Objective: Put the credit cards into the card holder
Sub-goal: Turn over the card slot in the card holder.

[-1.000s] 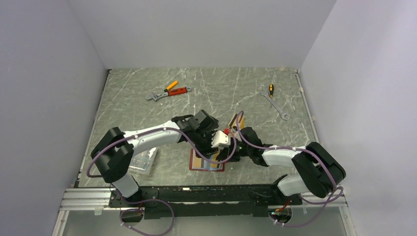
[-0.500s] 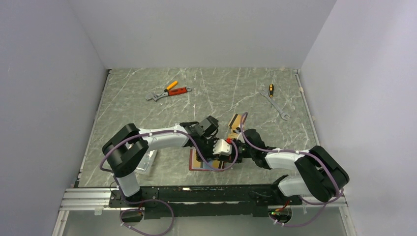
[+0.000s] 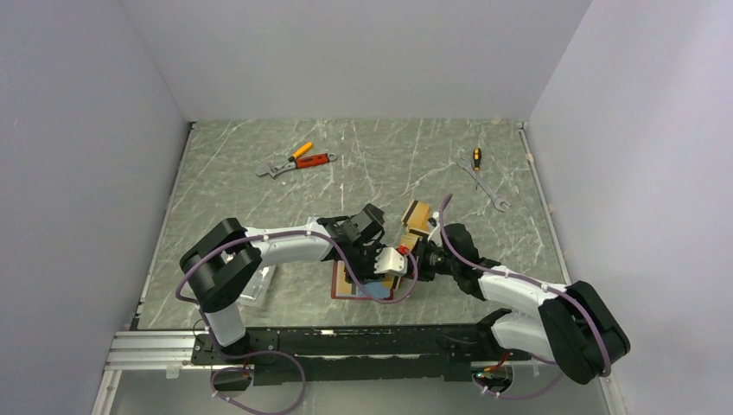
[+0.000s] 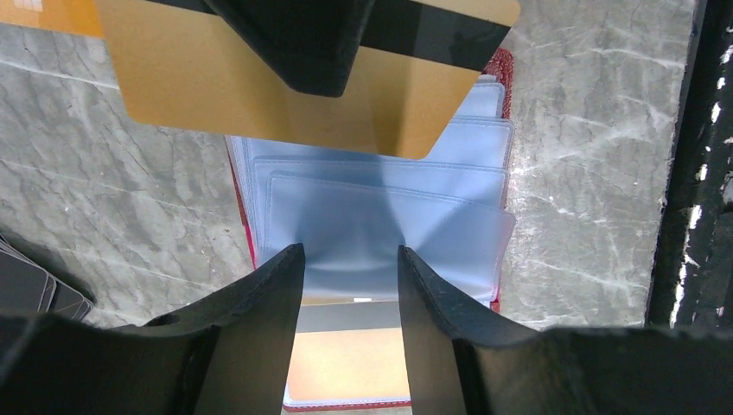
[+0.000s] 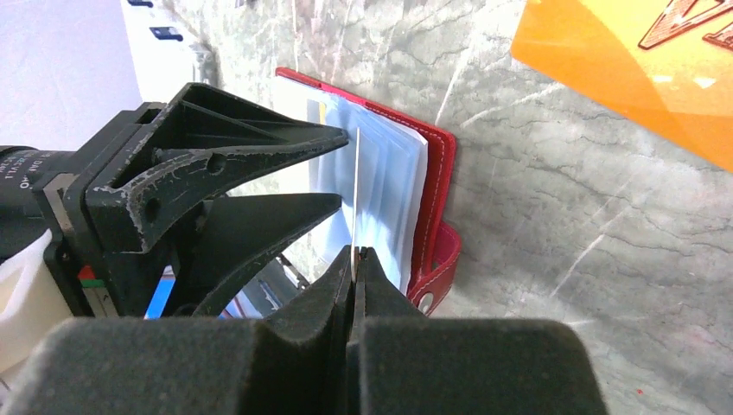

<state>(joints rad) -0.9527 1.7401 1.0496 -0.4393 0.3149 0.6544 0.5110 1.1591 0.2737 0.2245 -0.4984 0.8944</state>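
Observation:
The red card holder (image 3: 363,290) lies open on the table, its bluish sleeves (image 4: 380,207) fanned upward. My left gripper (image 4: 350,259) is open, with both fingers over the sleeves, and an orange card (image 4: 346,363) sits in a lower sleeve. My right gripper (image 5: 356,252) is shut on a gold card with a dark stripe (image 4: 259,95). It holds the card edge-on (image 5: 355,199) over the sleeves of the holder (image 5: 436,199), just in front of the left gripper (image 5: 342,169). More orange cards (image 3: 417,216) lie beyond, and one shows in the right wrist view (image 5: 640,69).
A clear plastic box (image 3: 251,285) sits left of the holder, with black flat rectangles (image 4: 26,290) near it. A red-handled adjustable wrench and an orange-handled tool lie at the back left. A wrench and screwdriver (image 3: 484,177) lie at the back right. The black front rail (image 4: 700,173) is close by.
My left gripper has come down from above onto the open holder. My right arm has swung its elbow to the right, keeping the card at the holder.

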